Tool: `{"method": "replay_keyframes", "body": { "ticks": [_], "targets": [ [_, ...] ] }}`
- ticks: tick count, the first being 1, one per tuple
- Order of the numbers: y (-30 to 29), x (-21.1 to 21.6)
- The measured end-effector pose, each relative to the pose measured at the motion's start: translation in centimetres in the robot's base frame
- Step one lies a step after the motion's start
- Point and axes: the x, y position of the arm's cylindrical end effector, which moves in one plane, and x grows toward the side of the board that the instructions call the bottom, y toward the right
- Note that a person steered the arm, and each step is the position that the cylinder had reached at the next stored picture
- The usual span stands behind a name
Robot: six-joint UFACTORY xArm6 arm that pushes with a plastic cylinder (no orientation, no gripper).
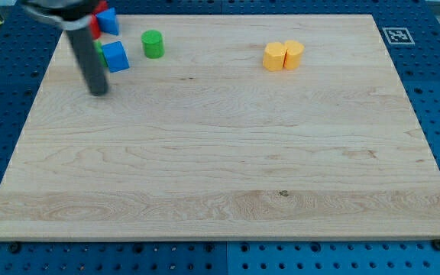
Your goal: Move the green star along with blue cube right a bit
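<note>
Wooden board (220,176) on blue table. Tip (99,92) at upper left, just below-left of blue cube (115,56). Green star (98,50) mostly hidden behind rod. No fingers, only a rod. Push right seemingly not done.

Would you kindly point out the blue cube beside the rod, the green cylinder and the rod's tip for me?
blue cube (115,56), camera view, on its top face.
green cylinder (153,43), camera view, middle of its side.
my tip (99,92), camera view, the rod's very end, below-left of the blue cube.
</note>
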Motion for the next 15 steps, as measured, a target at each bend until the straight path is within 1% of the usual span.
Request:
{"method": "replay_keyframes", "body": {
  "ticks": [1,2,3,4,6,7,12,15],
  "targets": [
    [-7.0,-2.9],
    [-7.1,-7.4],
    [-6.0,-8.5],
    [-5.5,-7.8],
    [-2.2,-7.5],
    [-1.5,-7.5],
    [-0.6,-7.5],
    [5.7,-7.8]
  ]
}}
